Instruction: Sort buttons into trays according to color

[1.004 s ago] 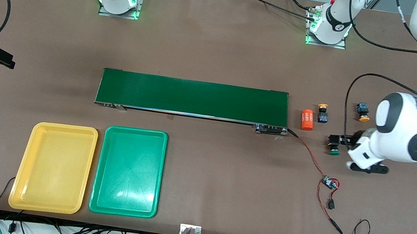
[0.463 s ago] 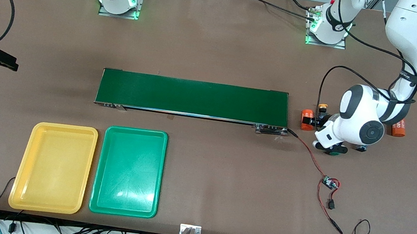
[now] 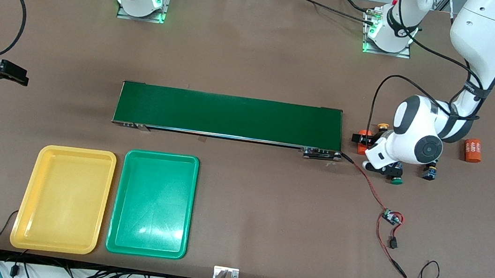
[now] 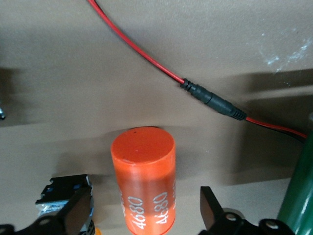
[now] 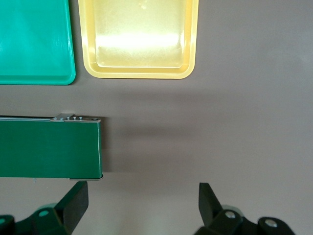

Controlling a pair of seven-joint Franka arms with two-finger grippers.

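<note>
1. Front cam sits high up across the desk (image 3: 257,55) and looks down at both robot bases lined along the top edge. It takes in the whole desk.
2. Left wrist cam is really close and low, staring past its own fingertips (image 4: 73,215) at an orange cylinder (image 4: 144,181) and a red cable (image 4: 146,58). The front cam shares that spot, just off the conveyor belt (image 3: 229,115) at the left arm's end.
3. Right wrist cam hangs higher and looks straight down at the belt's end, the yellow tray (image 5: 139,39) and the green tray (image 5: 34,44). Front cam has all 3 too.
</note>
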